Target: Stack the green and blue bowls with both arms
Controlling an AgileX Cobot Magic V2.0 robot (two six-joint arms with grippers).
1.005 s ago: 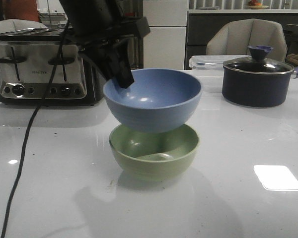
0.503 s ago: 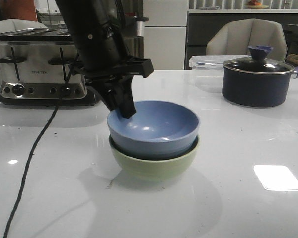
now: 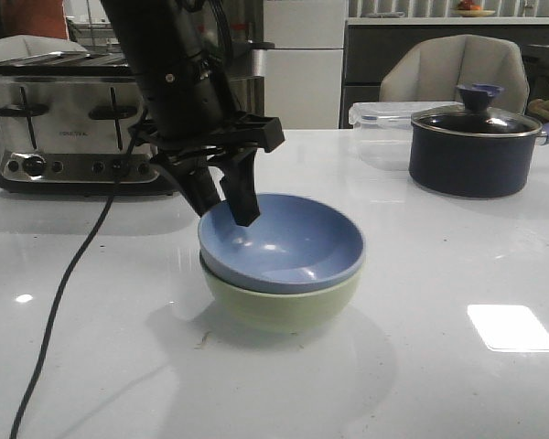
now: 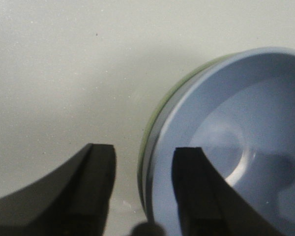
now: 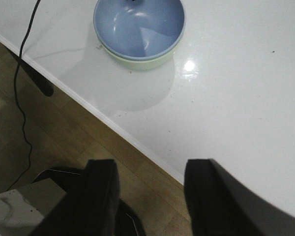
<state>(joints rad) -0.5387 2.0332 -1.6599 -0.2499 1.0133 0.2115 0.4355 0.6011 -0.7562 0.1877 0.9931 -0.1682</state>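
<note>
The dusty blue bowl [image 3: 288,247] sits nested inside the pale green bowl [image 3: 284,306] at the middle of the white table. My left gripper [image 3: 227,208] is open at the stack's left rim. In the left wrist view one finger [image 4: 196,187] is inside the blue bowl [image 4: 236,128] and the other is outside, over the table, with the green rim [image 4: 160,105] between them and a gap on both sides. My right gripper [image 5: 150,172] is open and empty over the table's near edge, well back from the stacked blue bowl [image 5: 140,24] and green bowl [image 5: 137,61].
A chrome toaster [image 3: 73,119] stands at the back left. A navy pot with a glass lid [image 3: 476,146] and a clear container [image 3: 384,114] stand at the back right. A black cable [image 3: 64,274] trails over the table's left side. The table edge [image 5: 113,123] drops to wooden floor.
The left arm lowered the blue bowl from above the green bowl down into it. The bowl now sits level and deeper, and the jaws stand apart from its rim.
</note>
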